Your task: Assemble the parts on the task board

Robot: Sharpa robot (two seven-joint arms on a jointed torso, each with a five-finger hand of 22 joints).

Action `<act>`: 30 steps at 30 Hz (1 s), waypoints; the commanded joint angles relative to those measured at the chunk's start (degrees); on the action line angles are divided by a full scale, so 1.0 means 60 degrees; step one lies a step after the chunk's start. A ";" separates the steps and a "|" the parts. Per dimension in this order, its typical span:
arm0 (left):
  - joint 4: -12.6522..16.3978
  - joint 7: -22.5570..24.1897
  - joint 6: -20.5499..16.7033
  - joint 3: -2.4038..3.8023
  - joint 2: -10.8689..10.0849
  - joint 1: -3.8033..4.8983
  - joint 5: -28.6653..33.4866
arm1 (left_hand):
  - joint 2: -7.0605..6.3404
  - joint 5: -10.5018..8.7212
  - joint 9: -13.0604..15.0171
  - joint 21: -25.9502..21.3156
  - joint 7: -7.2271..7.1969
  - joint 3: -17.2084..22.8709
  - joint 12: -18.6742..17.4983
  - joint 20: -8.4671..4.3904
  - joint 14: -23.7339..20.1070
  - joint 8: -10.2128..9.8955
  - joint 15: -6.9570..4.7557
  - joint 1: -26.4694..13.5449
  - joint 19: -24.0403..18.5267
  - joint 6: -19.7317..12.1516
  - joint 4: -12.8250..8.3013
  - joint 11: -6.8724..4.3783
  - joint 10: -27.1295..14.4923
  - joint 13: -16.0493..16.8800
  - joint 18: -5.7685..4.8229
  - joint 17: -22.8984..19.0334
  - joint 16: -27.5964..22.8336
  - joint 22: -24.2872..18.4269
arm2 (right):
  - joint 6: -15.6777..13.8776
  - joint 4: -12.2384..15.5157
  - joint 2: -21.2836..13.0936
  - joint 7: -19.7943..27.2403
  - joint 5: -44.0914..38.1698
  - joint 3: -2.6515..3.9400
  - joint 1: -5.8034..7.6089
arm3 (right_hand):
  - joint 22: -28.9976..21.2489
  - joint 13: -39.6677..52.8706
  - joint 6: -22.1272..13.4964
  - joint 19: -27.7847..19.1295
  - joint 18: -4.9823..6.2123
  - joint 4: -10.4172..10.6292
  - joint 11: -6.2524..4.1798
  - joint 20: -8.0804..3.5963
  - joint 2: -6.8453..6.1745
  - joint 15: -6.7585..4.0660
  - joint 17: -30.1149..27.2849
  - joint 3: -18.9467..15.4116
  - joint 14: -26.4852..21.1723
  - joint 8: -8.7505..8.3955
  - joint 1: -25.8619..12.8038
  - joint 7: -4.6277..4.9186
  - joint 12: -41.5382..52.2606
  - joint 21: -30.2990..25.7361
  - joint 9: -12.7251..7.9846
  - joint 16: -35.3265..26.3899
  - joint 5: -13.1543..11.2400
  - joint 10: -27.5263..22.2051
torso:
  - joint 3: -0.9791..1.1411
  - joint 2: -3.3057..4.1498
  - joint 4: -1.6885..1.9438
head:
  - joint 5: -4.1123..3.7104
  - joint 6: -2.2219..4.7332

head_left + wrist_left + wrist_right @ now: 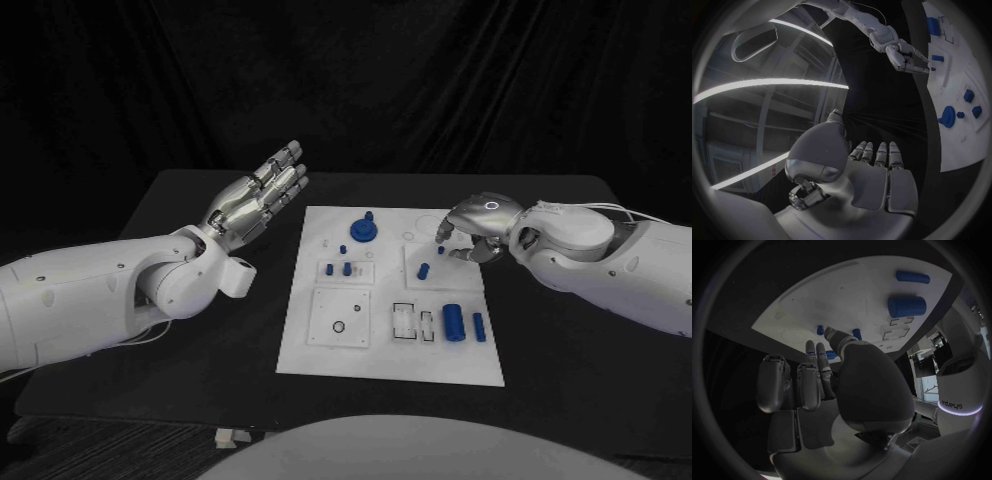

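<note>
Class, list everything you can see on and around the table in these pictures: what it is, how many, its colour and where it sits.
Table: one, black, under everything.
Task board: one, white, middle of the table.
Round knobbed part: one, blue, far end of the board.
Large cylinder: one, blue, near right of the board.
Slim cylinder: one, blue, right of the large cylinder.
Small pegs: several, blue, mid-board; exact count unclear.
Left hand: silver, fingers apart, raised left of the board.
Right hand: silver, over the board's far right.
</note>
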 commanded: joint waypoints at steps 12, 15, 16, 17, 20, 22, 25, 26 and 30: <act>0.0054 0.1117 -0.0229 0.0009 -0.0145 -0.0090 0.0114 | 0.0018 0.0385 0.0025 -0.0056 -0.0109 -0.0062 0.0056 -0.0418 0.0013 0.0007 -0.0760 0.0397 0.0010 0.0161 -0.0009 0.0046 0.0004 0.0016 -0.0013 -0.0015 -0.0034 -0.0010 | -0.0060 -0.0374 0.0273 -0.0330 -0.0080 0.0003 -0.0209 | 0.1816 0.0020 0.0321 0.0150 0.0004 0.0006 -0.0028 0.0055 -0.0033 0.0042 0.0087 0.0155 0.0537 0.0045 -0.0078 -0.0025 -0.0044 -0.0107 0.0011 -0.0034 -0.0046 0.0206 | -0.0001 0.0002 0.0008 | -0.0098 0.0002; 0.0067 0.1094 -0.0218 0.0009 -0.0185 -0.0093 0.0114 | -0.0002 0.0380 0.0024 -0.0056 -0.0117 -0.0078 0.0057 -0.0353 0.0013 0.0005 -0.0679 0.0419 0.0010 0.0160 -0.0004 0.0046 0.0005 0.0016 -0.0027 -0.0015 -0.0034 -0.0010 | -0.0132 -0.0470 0.0348 -0.0296 -0.0079 0.0004 -0.0277 | 0.1816 0.0023 0.0391 0.0149 0.0003 0.0031 0.0003 0.0058 -0.0051 0.0057 0.0082 0.0156 0.0537 0.0066 -0.0146 0.0011 -0.0028 -0.0109 0.0027 -0.0039 -0.0107 0.0331 | -0.0001 -0.0003 0.0006 | -0.0036 0.0002; 0.0071 0.1071 -0.0199 0.0009 -0.0199 -0.0094 0.0114 | 0.0008 0.0400 0.0024 -0.0056 -0.0105 -0.0077 0.0055 -0.0312 0.0013 0.0005 -0.0627 0.0436 0.0010 0.0161 -0.0003 0.0060 0.0005 0.0016 -0.0036 -0.0015 -0.0034 -0.0010 | -0.0193 -0.0533 0.0395 -0.0272 -0.0080 0.0004 -0.0312 | 0.1814 0.0025 0.0405 0.0147 0.0004 0.0034 0.0012 0.0061 -0.0045 0.0064 0.0091 0.0162 0.0538 0.0070 -0.0152 0.0022 -0.0021 -0.0115 0.0030 -0.0035 -0.0109 0.0364 | -0.0002 -0.0006 0.0004 | -0.0017 0.0002; 0.0072 0.1062 -0.0190 0.0009 -0.0202 -0.0094 0.0114 | 0.0016 0.0414 0.0023 -0.0056 -0.0086 -0.0074 0.0059 -0.0279 0.0013 0.0004 -0.0586 0.0454 0.0010 0.0159 -0.0005 0.0078 0.0005 0.0017 -0.0044 -0.0015 -0.0034 -0.0010 | -0.0208 -0.0552 0.0409 -0.0266 -0.0080 0.0004 -0.0322 | 0.1814 0.0025 0.0413 0.0146 0.0004 0.0032 0.0015 0.0063 -0.0041 0.0068 0.0087 0.0169 0.0538 0.0072 -0.0149 0.0025 -0.0020 -0.0116 0.0032 -0.0037 -0.0105 0.0378 | -0.0002 -0.0005 0.0004 | -0.0014 0.0002; 0.0077 0.0993 -0.0108 0.0009 -0.0218 -0.0095 0.0114 | 0.0082 0.0502 0.0024 -0.0056 0.0044 -0.0044 0.0056 -0.0085 0.0013 0.0005 -0.0317 0.0571 0.0010 0.0164 -0.0005 0.0223 0.0006 0.0016 -0.0116 -0.0015 -0.0034 -0.0010 | -0.0249 -0.0679 0.0505 -0.0226 -0.0081 0.0004 -0.0384 | 0.1815 0.0028 0.0489 0.0147 0.0001 0.0005 0.0025 0.0081 -0.0033 0.0094 0.0092 0.0225 0.0539 0.0095 -0.0127 0.0042 -0.0005 -0.0112 0.0050 -0.0036 -0.0025 0.0519 | -0.0001 -0.0001 0.0004 | -0.0039 0.0002; 0.0080 0.0958 -0.0063 0.0009 -0.0221 -0.0095 0.0114 | 0.0104 0.0520 0.0026 -0.0056 0.0074 -0.0039 0.0061 -0.0032 0.0013 0.0007 -0.0239 0.0604 0.0010 0.0174 -0.0004 0.0257 0.0006 0.0018 -0.0139 -0.0015 -0.0034 -0.0010 | -0.0219 -0.0738 0.0554 -0.0204 -0.0082 0.0004 -0.0411 | 0.1815 0.0030 0.0507 0.0146 0.0001 0.0005 0.0025 0.0085 -0.0033 0.0099 0.0092 0.0235 0.0539 0.0101 -0.0132 0.0044 0.0001 -0.0112 0.0054 -0.0036 -0.0022 0.0556 | -0.0002 0.0004 0.0002 | -0.0043 0.0002; 0.0074 0.0920 -0.0012 0.0009 -0.0213 -0.0095 0.0114 | 0.0118 0.0526 0.0028 -0.0056 0.0083 -0.0037 0.0064 0.0004 0.0013 0.0009 -0.0189 0.0621 0.0010 0.0183 -0.0003 0.0271 0.0006 0.0019 -0.0155 -0.0015 -0.0034 -0.0010 | -0.0194 -0.0819 0.0621 -0.0184 -0.0082 0.0004 -0.0445 | 0.1815 0.0033 0.0543 0.0146 0.0001 0.0001 0.0020 0.0092 -0.0029 0.0105 0.0097 0.0256 0.0539 0.0113 -0.0134 0.0042 0.0011 -0.0112 0.0063 -0.0034 -0.0023 0.0631 | 0.0000 0.0007 0.0003 | -0.0055 0.0002; 0.0069 0.0910 0.0004 0.0009 -0.0208 -0.0096 0.0114 | 0.0118 0.0526 0.0028 -0.0056 0.0083 -0.0037 0.0064 0.0004 0.0013 0.0009 -0.0189 0.0621 0.0010 0.0183 -0.0003 0.0271 0.0006 0.0019 -0.0155 -0.0015 -0.0034 -0.0010 | -0.0210 -0.0849 0.0645 -0.0175 -0.0082 0.0004 -0.0455 | 0.1817 0.0033 0.0560 0.0148 0.0000 -0.0003 0.0017 0.0094 -0.0026 0.0107 0.0092 0.0268 0.0538 0.0119 -0.0131 0.0039 0.0014 -0.0106 0.0067 -0.0036 -0.0022 0.0659 | 0.0000 0.0006 0.0004 | -0.0058 0.0002; 0.0043 0.0869 0.0064 0.0009 -0.0189 -0.0096 0.0114 | 0.0123 0.0542 0.0031 -0.0056 0.0092 -0.0037 0.0076 0.0016 0.0013 0.0012 -0.0180 0.0638 0.0010 0.0198 -0.0005 0.0307 0.0007 0.0021 -0.0159 -0.0015 -0.0034 -0.0010 | -0.0308 -0.0948 0.0714 -0.0140 -0.0082 0.0004 -0.0480 | 0.1817 0.0028 0.0751 0.0146 0.0001 -0.0098 -0.0010 0.0113 0.0042 0.0121 0.0112 0.0429 0.0542 0.0200 -0.0020 0.0020 0.0013 -0.0106 0.0127 -0.0028 0.0167 0.0889 | 0.0000 -0.0004 0.0009 | -0.0059 0.0002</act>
